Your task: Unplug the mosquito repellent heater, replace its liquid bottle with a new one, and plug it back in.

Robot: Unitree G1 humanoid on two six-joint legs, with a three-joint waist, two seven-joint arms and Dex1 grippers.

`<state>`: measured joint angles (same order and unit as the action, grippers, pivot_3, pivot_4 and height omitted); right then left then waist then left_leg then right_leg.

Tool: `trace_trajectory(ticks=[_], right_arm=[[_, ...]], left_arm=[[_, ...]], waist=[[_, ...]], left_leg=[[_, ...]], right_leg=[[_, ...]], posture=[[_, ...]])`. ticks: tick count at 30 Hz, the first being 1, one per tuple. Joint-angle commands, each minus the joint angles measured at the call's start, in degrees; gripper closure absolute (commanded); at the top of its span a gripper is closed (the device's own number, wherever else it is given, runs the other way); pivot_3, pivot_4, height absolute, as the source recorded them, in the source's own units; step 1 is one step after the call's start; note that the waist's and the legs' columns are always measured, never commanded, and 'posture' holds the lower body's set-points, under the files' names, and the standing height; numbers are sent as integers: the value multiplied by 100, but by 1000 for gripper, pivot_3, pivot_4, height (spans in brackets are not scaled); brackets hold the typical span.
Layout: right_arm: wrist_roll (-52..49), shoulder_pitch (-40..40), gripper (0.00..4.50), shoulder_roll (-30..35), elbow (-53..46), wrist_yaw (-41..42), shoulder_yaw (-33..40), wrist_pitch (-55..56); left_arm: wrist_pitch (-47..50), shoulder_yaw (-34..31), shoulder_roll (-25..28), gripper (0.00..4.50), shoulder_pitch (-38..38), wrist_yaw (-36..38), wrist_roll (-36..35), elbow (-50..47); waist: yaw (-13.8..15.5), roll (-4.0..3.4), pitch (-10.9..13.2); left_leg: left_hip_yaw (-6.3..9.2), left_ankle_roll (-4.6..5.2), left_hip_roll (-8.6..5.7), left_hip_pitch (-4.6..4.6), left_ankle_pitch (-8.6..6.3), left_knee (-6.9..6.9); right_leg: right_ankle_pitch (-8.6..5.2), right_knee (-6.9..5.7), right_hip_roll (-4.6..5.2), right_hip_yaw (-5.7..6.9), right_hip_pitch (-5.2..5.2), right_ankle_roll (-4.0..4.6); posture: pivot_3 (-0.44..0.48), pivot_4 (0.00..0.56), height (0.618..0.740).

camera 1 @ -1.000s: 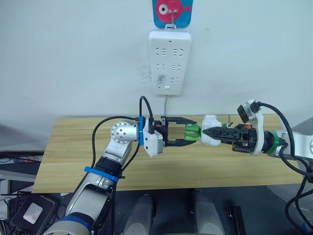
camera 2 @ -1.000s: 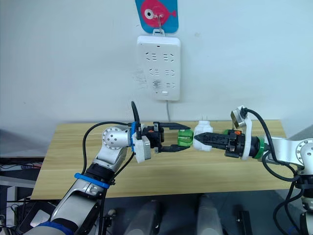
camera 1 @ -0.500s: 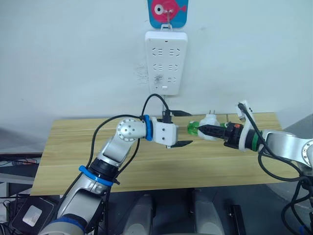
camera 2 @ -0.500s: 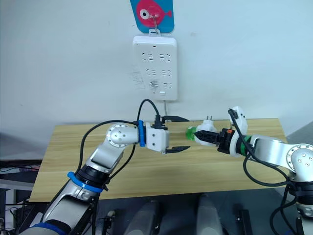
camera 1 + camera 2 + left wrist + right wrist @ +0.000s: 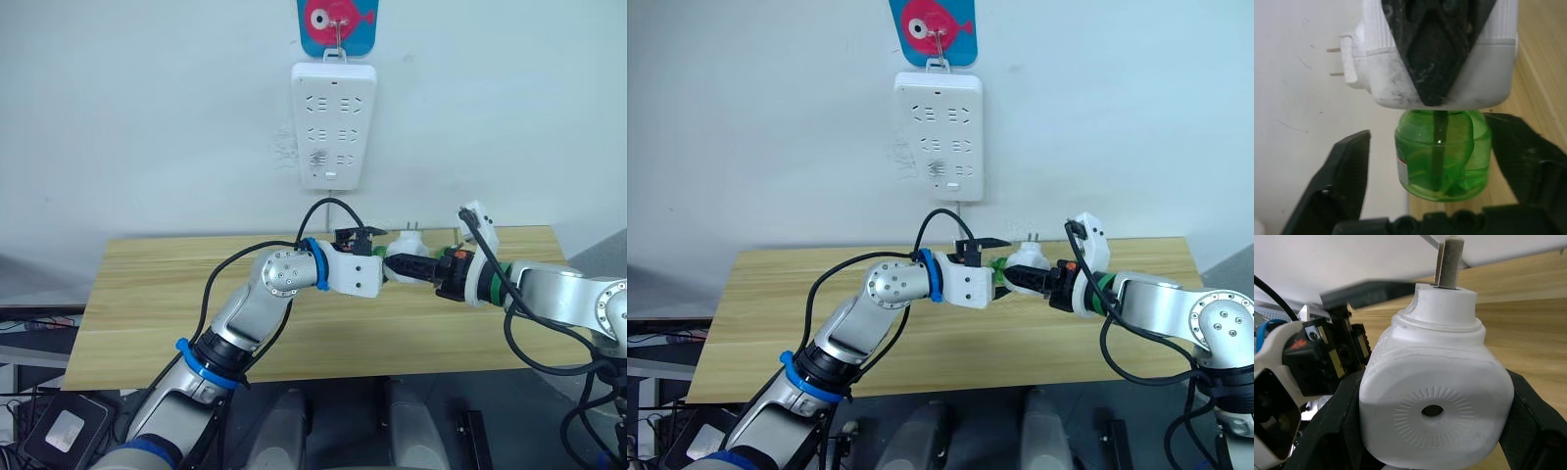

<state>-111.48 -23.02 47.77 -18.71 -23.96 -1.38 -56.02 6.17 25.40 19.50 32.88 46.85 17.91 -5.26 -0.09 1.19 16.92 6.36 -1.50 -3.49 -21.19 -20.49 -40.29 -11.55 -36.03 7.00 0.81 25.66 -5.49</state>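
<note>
Heater unit: white, rounded, unplugged, held above the wooden worktop below the wall power strip. 2 plug prongs point up. Right end effector: closed on the heater body, 1 finger on each flank. Left end effector: fingers apart, straddling the bottle without touching, the nearer arm for the removal. Green liquid bottle: seated in the heater's base, long axis pointing from the heater toward the left end effector, lying directly between its open fingers.
</note>
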Motion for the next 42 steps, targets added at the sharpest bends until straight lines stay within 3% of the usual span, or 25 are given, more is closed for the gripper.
trace_trajectory(ticks=[1,7,11,12,20,27,32,42], right_arm=[[-151,-74,1421,8,-150,42,21,73],[-151,-168,1421,-70,-210,165,-5,51],[160,-244,123,-43,-303,361,82,58],[506,-267,0,32,-397,585,137,12],[3147,632,0,16,-1691,1906,708,843],[4785,1233,0,-740,-2231,2191,165,1369],[5467,861,0,-1508,-2075,1966,-48,1478],[6119,398,0,-2282,-1856,2090,-155,1365]], left_arm=[[28,46,-19,2068,-11,-17,1,-287],[16,36,-18,2223,-9,-44,-49,-234],[-34,19,-44,2223,-22,-99,-87,-144],[-25,-13,-73,2223,-39,-134,-125,-119],[585,-648,-717,2223,-477,-615,-954,4],[1151,-1500,-1746,2223,-785,-1158,-2273,-119],[1357,-1321,-1734,2223,-978,-1078,-2554,-418],[1413,-1263,-1681,2223,-884,-1284,-2593,-446]], waist=[[2,0,0],[2,0,0],[1,0,0],[1,0,0],[13,1,-2],[2,-1,-10],[-9,-5,-13],[-17,-7,-14]], left_leg=[[1,0,0,-1,0,0],[0,0,0,0,0,0],[0,0,0,0,0,0],[0,0,0,0,0,0],[3,0,-5,-2,0,0],[-2,0,-5,-2,0,-23],[-4,0,-5,0,0,-37],[1,0,-7,-1,0,-36]], right_leg=[[0,0,0,1,0,0],[0,0,0,-1,0,0],[0,0,0,1,0,0],[0,0,0,0,0,0],[0,-1,-1,3,2,0],[2,-15,-1,-4,1,-4],[9,-18,-5,-12,-2,-3],[10,-13,-6,-9,-2,-2]], posture=[[6,268,740],[6,268,740],[4,274,740],[4,274,740],[-6,273,740],[-24,266,740],[-32,270,740],[-33,271,740]])
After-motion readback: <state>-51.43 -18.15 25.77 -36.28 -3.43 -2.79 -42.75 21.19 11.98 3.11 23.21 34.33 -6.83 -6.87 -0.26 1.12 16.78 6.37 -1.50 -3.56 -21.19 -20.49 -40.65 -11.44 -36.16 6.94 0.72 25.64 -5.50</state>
